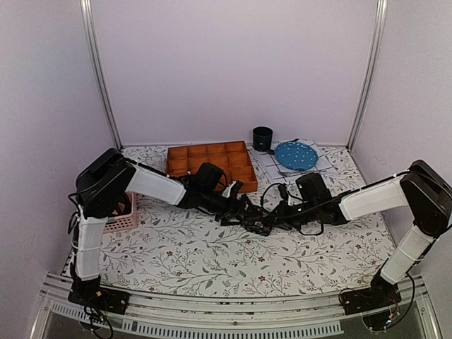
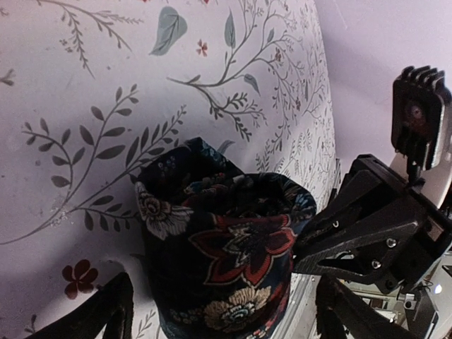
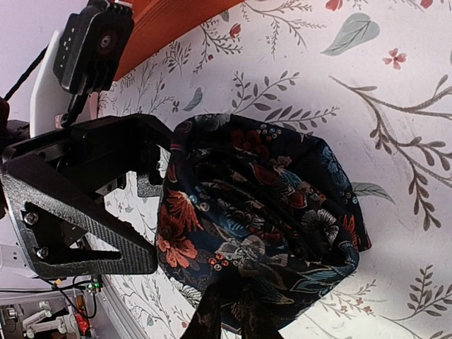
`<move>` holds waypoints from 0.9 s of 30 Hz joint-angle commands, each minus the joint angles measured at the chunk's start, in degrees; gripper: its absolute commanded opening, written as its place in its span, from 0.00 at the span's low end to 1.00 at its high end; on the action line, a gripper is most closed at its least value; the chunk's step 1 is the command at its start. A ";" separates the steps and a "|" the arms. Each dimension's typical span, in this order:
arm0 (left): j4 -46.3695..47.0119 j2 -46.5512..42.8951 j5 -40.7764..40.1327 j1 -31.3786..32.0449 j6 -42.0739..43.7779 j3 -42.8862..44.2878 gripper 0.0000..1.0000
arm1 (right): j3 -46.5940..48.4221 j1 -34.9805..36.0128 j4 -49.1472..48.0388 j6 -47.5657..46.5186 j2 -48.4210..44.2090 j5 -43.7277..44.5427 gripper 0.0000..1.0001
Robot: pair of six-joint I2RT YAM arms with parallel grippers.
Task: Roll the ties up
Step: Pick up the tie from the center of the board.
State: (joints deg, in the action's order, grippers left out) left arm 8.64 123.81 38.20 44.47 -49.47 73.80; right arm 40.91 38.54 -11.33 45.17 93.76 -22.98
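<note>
Tie (image 3: pixel 261 226), rolled up, in front of the orange tray (image 1: pixel 191 159) and close to it.
The right gripper (image 3: pixel 229 304) is pinched shut on the roll's edge. The left gripper (image 2: pixel 226 282) is spread wide, one finger on each side of the roll. There is one tie, one orange tray and two grippers.

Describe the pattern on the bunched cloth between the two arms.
The tie is near-black with red, cream and blue flowers, clearest in the right wrist view.
</note>
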 commanded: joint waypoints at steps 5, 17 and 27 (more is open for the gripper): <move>-1.11 3.89 4.30 0.45 1.08 2.73 0.82 | -1.38 -0.65 -0.91 -0.48 3.64 -0.09 0.11; 1.52 5.86 6.10 0.59 -0.10 3.59 0.63 | -1.29 -0.67 -1.50 -0.54 4.37 -0.87 0.11; 2.66 6.78 6.35 0.56 -1.25 4.36 0.71 | -1.67 -0.71 -1.89 -0.61 4.85 -1.43 0.11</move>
State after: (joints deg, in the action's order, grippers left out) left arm 10.85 128.55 43.75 44.82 -50.15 77.52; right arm 40.69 38.09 -13.37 45.10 95.33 -24.45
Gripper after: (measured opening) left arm 0.702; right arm 0.107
